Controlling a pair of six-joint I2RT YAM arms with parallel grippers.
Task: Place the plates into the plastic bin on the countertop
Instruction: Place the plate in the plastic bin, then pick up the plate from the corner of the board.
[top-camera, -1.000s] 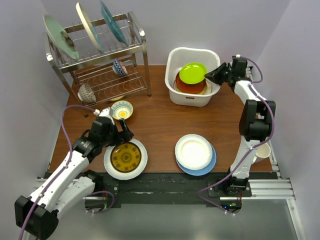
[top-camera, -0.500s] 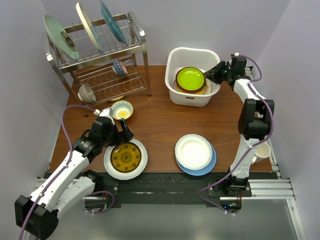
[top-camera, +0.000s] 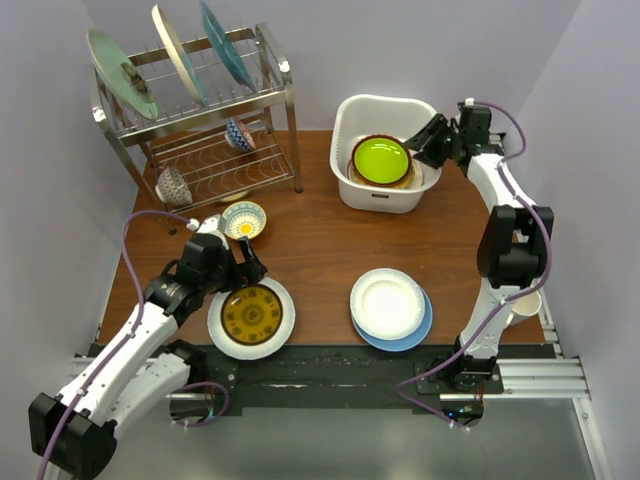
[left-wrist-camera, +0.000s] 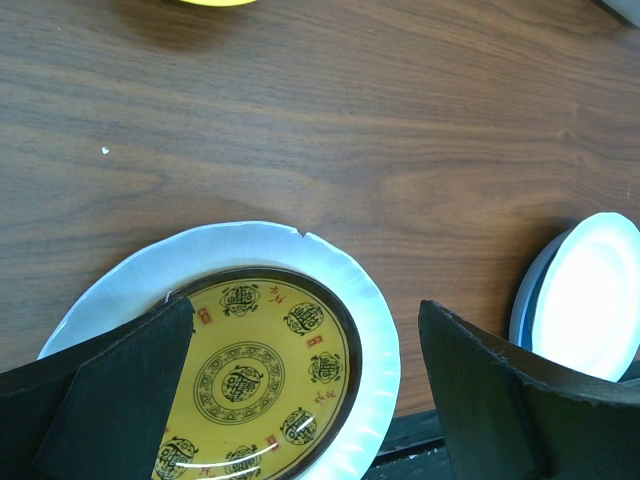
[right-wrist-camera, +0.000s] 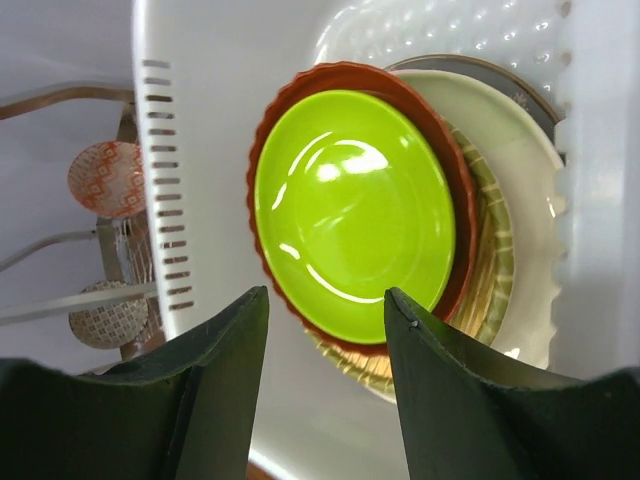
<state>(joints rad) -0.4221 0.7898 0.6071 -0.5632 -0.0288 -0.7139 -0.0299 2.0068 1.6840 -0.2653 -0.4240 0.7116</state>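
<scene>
The white plastic bin (top-camera: 345, 120) stands at the back of the countertop with a stack of plates in it. A lime green plate (top-camera: 381, 159) lies flat on top of the stack, over a red-brown one (right-wrist-camera: 445, 150). My right gripper (top-camera: 428, 140) hovers at the bin's right rim, open and empty, and the lime plate (right-wrist-camera: 350, 210) shows beyond its fingertips (right-wrist-camera: 327, 305). My left gripper (top-camera: 238, 268) is open above the far edge of a brown patterned plate (top-camera: 251, 316) that rests on a white plate (left-wrist-camera: 370, 320). Another white plate (top-camera: 388, 302) sits on a blue one (top-camera: 418, 330).
A two-tier steel wire dish rack (top-camera: 285, 110) at the back left holds three upright plates (top-camera: 120, 70) and some bowls. A small yellow-and-blue bowl (top-camera: 244, 220) sits just beyond my left gripper. A cream cup (top-camera: 525, 300) stands by the right arm.
My right gripper has opened near the lime green plate, which had already gone from tilted to lying flat on the stack. The left arm has not moved.
</scene>
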